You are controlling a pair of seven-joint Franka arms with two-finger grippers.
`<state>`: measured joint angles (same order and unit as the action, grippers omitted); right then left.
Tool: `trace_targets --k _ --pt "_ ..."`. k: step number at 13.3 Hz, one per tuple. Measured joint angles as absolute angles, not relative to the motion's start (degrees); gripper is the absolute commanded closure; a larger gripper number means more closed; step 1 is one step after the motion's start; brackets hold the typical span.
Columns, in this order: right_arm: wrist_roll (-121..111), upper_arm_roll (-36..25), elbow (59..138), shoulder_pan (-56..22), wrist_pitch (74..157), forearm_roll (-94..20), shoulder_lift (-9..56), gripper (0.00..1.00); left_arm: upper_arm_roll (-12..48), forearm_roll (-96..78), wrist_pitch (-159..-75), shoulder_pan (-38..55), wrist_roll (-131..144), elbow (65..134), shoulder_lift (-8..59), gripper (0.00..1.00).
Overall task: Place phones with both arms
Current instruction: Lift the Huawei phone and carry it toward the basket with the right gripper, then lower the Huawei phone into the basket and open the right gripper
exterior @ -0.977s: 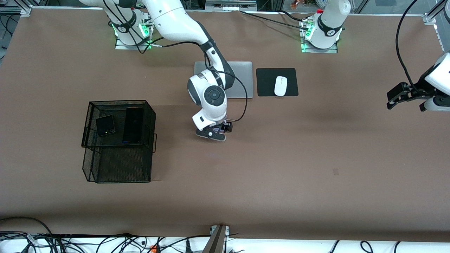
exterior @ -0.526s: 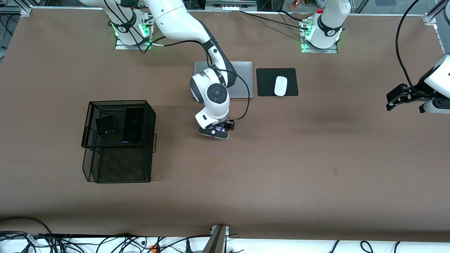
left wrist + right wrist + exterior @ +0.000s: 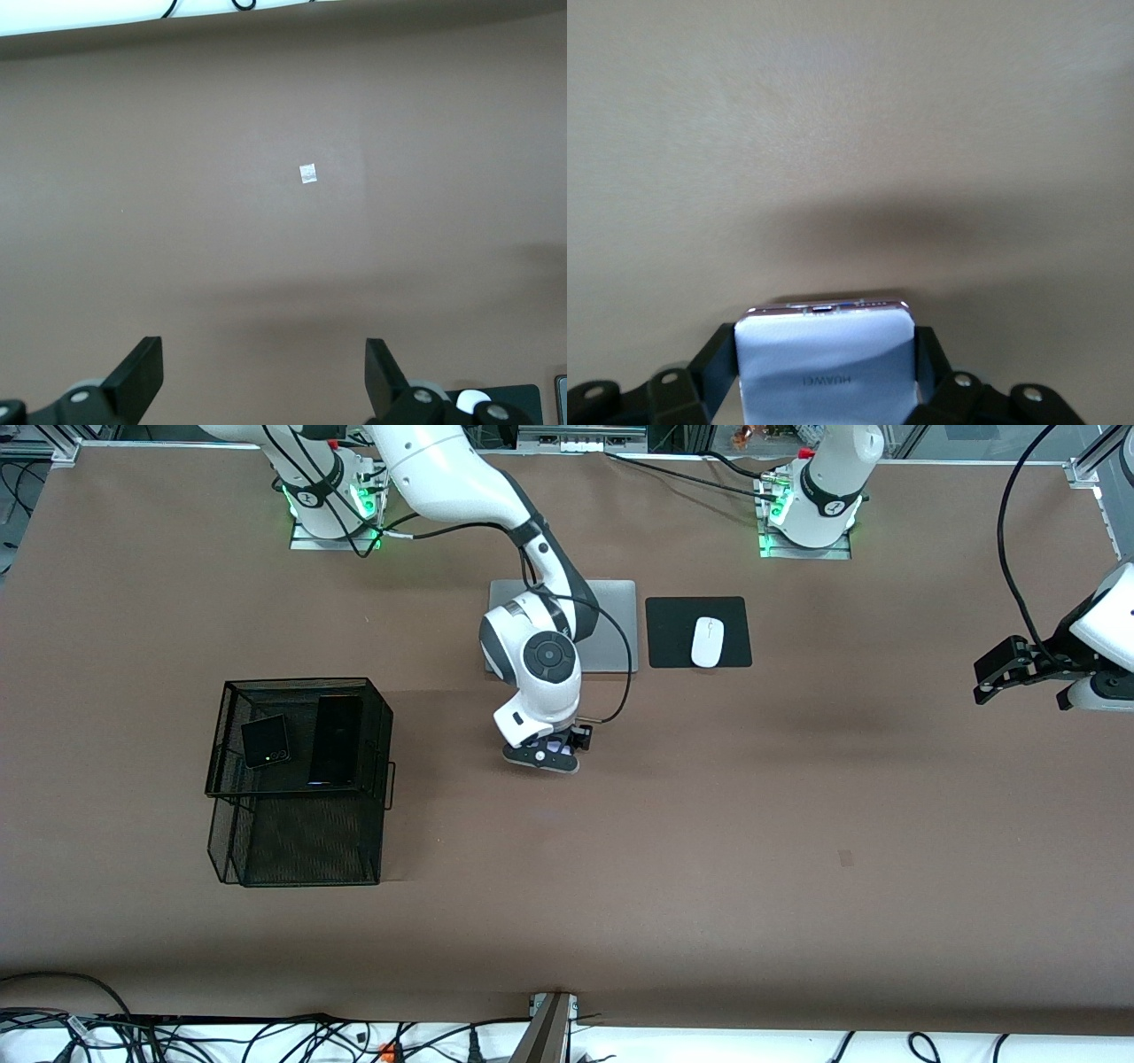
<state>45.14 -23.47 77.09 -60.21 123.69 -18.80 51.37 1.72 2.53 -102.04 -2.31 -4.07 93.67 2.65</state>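
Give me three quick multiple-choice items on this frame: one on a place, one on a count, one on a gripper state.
1. Where does the white mouse lie?
A. on the black mouse pad
B. in the wire basket
C. on the laptop

2. How many phones lie in the wire basket?
A. one
B. two
C. three

3. What is the left gripper doing?
A. gripping a phone
B. shut on nothing
C. open and holding nothing

Key: 1 A, the pad frames the mouse. 2 B, the squarish black phone and the long black phone. 3 C, only bare table shows between its fingers; the right gripper holds the pale phone.
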Motion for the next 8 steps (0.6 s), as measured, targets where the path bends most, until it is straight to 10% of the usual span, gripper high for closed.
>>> trace_targets --k 8 --pt "21.3 -32.8 68.2 -46.3 96.2 -18.8 37.9 0.96 1.8 2.5 -101.0 -2.3 -4.1 93.4 2.7 0.0"
